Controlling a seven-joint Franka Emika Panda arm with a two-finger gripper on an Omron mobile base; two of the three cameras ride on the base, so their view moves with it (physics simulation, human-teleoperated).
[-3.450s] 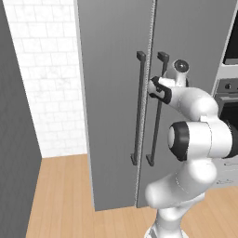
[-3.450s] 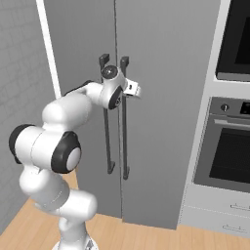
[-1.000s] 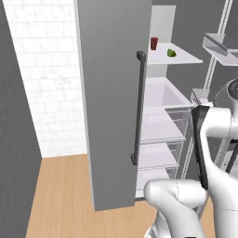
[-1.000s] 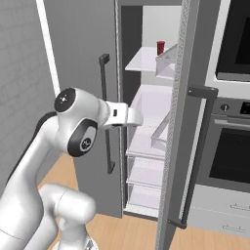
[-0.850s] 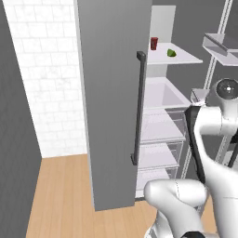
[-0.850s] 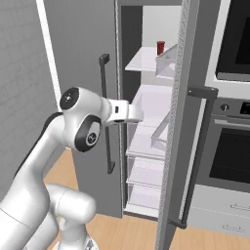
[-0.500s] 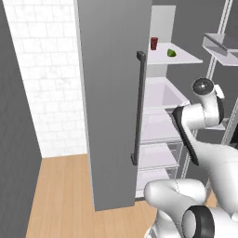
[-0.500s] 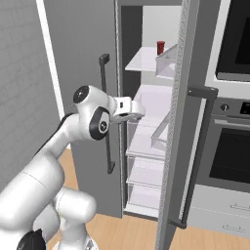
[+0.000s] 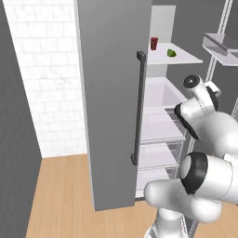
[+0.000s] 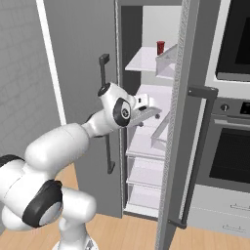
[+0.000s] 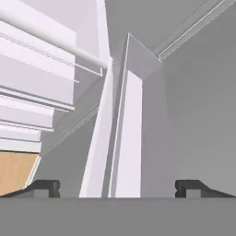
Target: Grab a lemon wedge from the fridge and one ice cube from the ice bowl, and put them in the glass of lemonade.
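The right fridge (image 9: pixel 111 102) door stands swung out, leaving an open gap to the white shelves, where a door bin (image 10: pixel 166 61) juts in beside the top shelf (image 9: pixel 183 58).

The fridge (image 9: pixel 116 93) doors, shut with the two bar handles side by side at the earliest moment, now stand with only the right one open, exposing the white shelved interior. The top shelf (image 9: pixel 181 58) is now in sight, carrying a small dark-red cup (image 9: pixel 154 43) and the lemon wedge (image 9: pixel 171 53) just beside it. The gripper (image 10: pixel 151 111), earlier at the door handles, is now off them and reaches in beside the open right door at mid-shelf height, jaws wide apart with nothing between them. Over the last second the arm's wrist keeps about the same height in front of the shelves.
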